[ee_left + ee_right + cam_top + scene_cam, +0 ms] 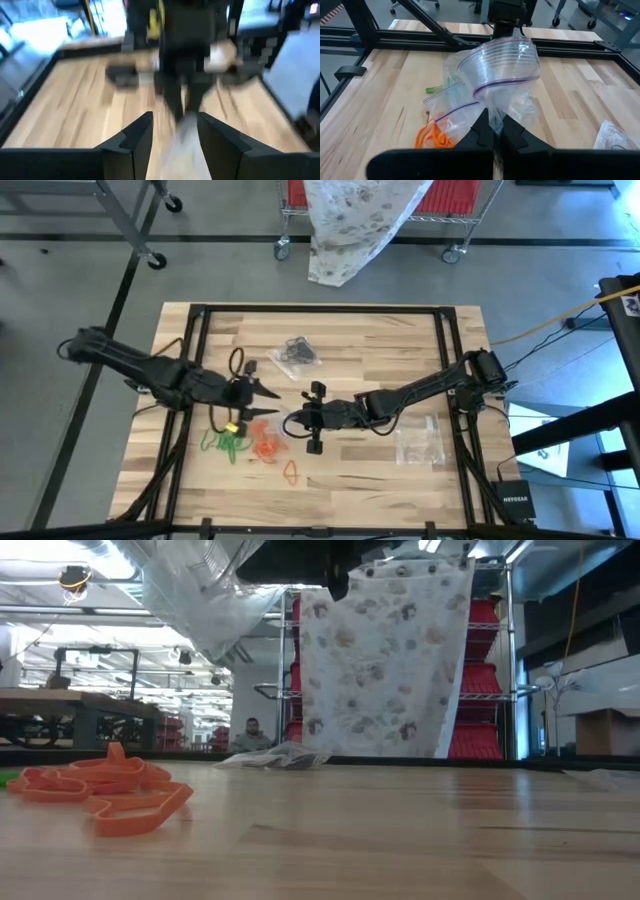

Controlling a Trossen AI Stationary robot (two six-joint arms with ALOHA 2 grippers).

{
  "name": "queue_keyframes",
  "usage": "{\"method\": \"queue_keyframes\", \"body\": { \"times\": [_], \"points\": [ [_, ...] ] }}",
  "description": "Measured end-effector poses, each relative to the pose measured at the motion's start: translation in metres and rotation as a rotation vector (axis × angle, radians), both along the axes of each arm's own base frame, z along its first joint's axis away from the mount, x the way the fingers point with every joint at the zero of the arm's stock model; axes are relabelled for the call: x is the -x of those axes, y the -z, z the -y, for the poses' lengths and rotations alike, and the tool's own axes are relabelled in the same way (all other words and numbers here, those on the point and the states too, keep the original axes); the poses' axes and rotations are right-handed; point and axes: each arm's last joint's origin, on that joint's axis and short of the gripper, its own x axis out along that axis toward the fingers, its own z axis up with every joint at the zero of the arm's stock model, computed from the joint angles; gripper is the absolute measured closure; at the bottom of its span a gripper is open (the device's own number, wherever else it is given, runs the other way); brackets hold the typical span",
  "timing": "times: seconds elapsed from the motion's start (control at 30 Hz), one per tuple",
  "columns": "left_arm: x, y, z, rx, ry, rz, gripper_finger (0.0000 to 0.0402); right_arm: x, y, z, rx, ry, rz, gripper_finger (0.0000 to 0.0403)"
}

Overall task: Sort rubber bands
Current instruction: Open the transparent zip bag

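Observation:
A clear zip bag [495, 70] stands up over the table's middle between my two grippers, its mouth wide. My right gripper [494, 132] is shut on its lower part. My left gripper [506, 27] is just beyond the bag's upper rim; in its own wrist view the fingers [132, 145] are apart with a blurred clear shape between them. Loose rubber bands lie on the table under and beside the bag: orange ones [265, 442], green ones [222, 442] and a single orange loop [291, 471]. The low view shows the orange bands [100, 785] and, at its top edge, my right gripper. My right gripper pinches a gathered fold of the bag's lower part [495, 120] between its two shut fingers, coming level and slightly downward from the table's right. The bag rises from the fingers, lifted clear of the table. My left gripper is at the bag's upper rim [512, 45]; I cannot tell whether it touches it.
A second clear bag with black bands [295, 355] lies toward the far side. Another clear bag [420, 442] lies at the right. The black frame rails [320, 310] run along the table's edges. A wire cart with patterned cloth [350, 220] stands beyond the table.

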Motion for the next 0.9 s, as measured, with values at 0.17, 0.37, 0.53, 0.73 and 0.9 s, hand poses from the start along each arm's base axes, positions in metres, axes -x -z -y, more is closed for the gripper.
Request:
{"method": "queue_keyframes", "body": {
  "times": [0.17,0.37,0.53,0.73,0.9],
  "points": [
    [0.011,0.009,0.000,-0.046,0.022,-0.091,0.0253,0.000,0.000,0.000,-0.001,0.001,0.004,0.0403],
    [-0.004,0.024,0.004,-0.190,0.036,-0.117,0.0253,0.000,0.000,0.000,-0.003,0.001,0.005,0.0403],
    [-0.018,0.030,0.007,-0.257,0.027,-0.092,0.0253,0.000,0.000,0.000,-0.003,0.001,0.005,0.0403],
    [-0.020,0.027,0.007,-0.290,0.051,-0.063,0.0254,0.000,0.000,0.000,-0.003,0.001,0.004,0.0403],
    [-0.026,0.033,0.010,-0.252,0.137,-0.083,0.0287,-0.001,-0.001,0.000,-0.005,0.001,0.012,0.0403]
  ]
}}
